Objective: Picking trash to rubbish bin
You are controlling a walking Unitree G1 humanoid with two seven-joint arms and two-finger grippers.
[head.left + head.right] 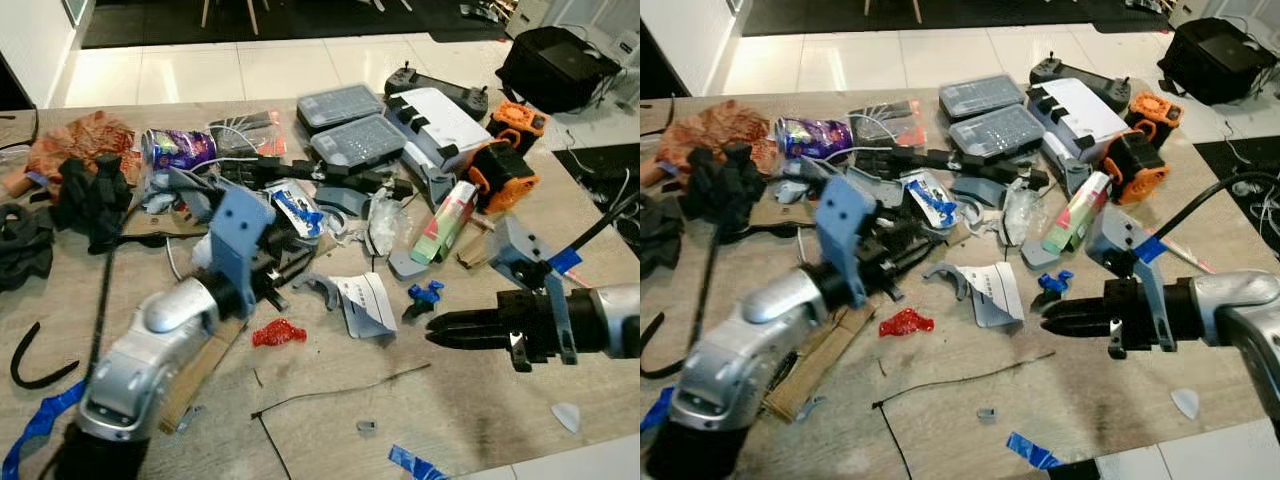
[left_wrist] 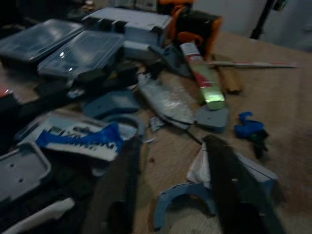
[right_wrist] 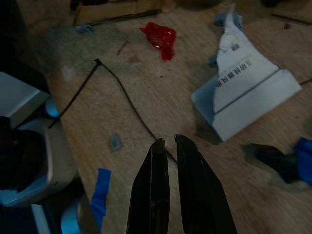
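The right gripper (image 3: 168, 142) hovers low over the wooden table (image 1: 480, 400) with its two black fingers nearly together, only a thin slit between them and nothing in it. Just ahead of its tips and a little to the side lies the folded white paper (image 3: 246, 83), a printed scrap shaped like a wedge: its long axis runs away from the gripper, narrow point at the far end and broad folded base towards the fingers. Straight past the fingertips a thin black cable tie (image 3: 122, 90) runs slantwise across the bare wood, its near end passing under the tips. Farther along the same line sits a crumpled red wrapper (image 3: 161, 36), well apart from the fingers. Beside the gripper, towards its wrist, a strip of blue tape (image 3: 100, 192) lies flat near the table's edge, and a small blue plastic piece (image 1: 425, 295) rests just off the fingers' other side. The left gripper (image 2: 170, 165) is held above the clutter with its fingers spread wide and empty; between and just beyond them lie a curved grey-blue bracket (image 2: 183, 200) and the same white paper. Off its one finger lies a blue-and-white wrapper (image 2: 80, 141), stretched crosswise to the fingers. Farther ahead of it a long green and red tube (image 2: 202, 73) points away from the gripper, next to an orange and black device (image 1: 505, 170).
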